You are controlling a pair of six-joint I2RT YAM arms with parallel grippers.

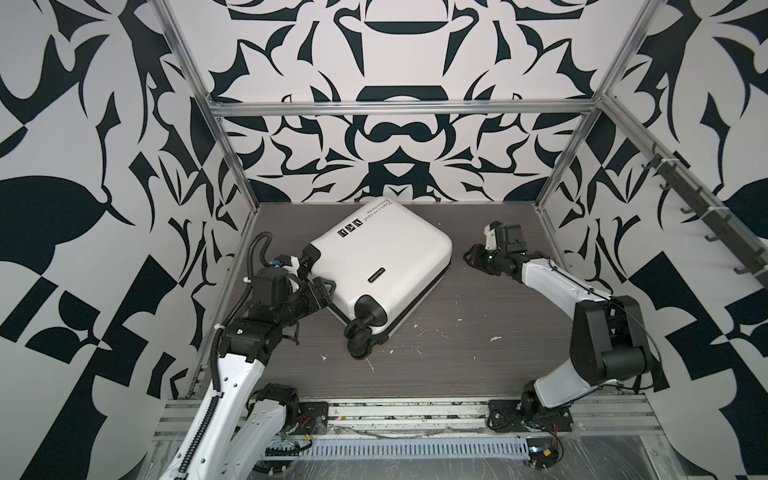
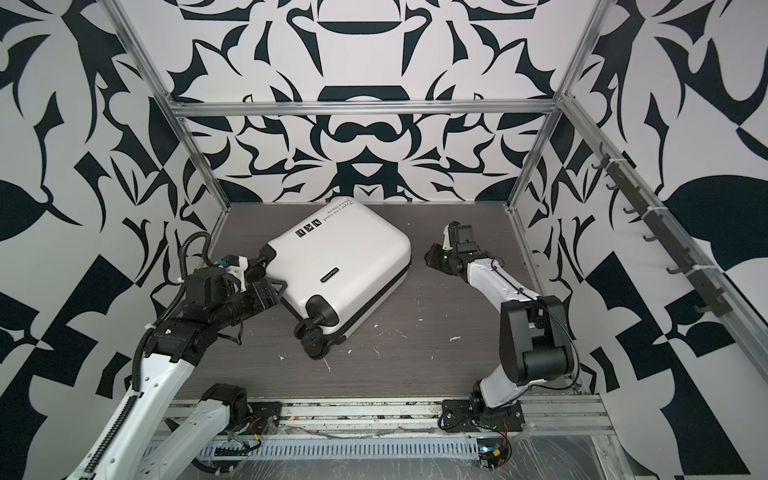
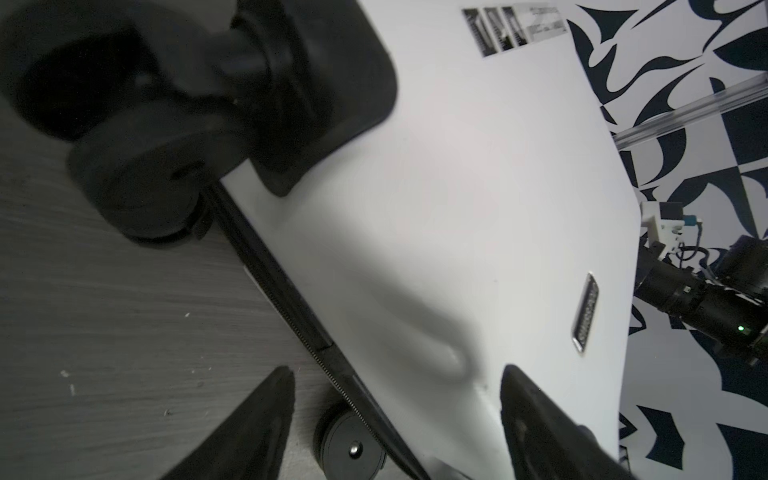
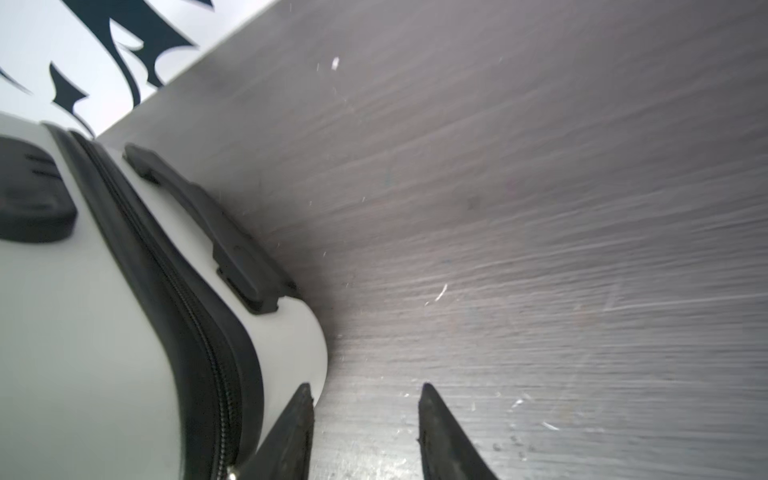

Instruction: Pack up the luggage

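The luggage is a white hard-shell suitcase that lies flat and zipped shut on the dark table in both top views. Its black wheels point toward the front. My left gripper is at its left edge, between the two wheel ends. In the left wrist view this gripper is open, with the zipper seam, a wheel and white shell between its fingers. My right gripper hangs just right of the suitcase. It is open over bare table, one finger close to the shell's corner.
A black carry handle runs along the suitcase side that faces the right gripper. Small white scraps dot the table. Metal frame posts and patterned walls close in the sides and back. A rail of hooks runs along the right wall.
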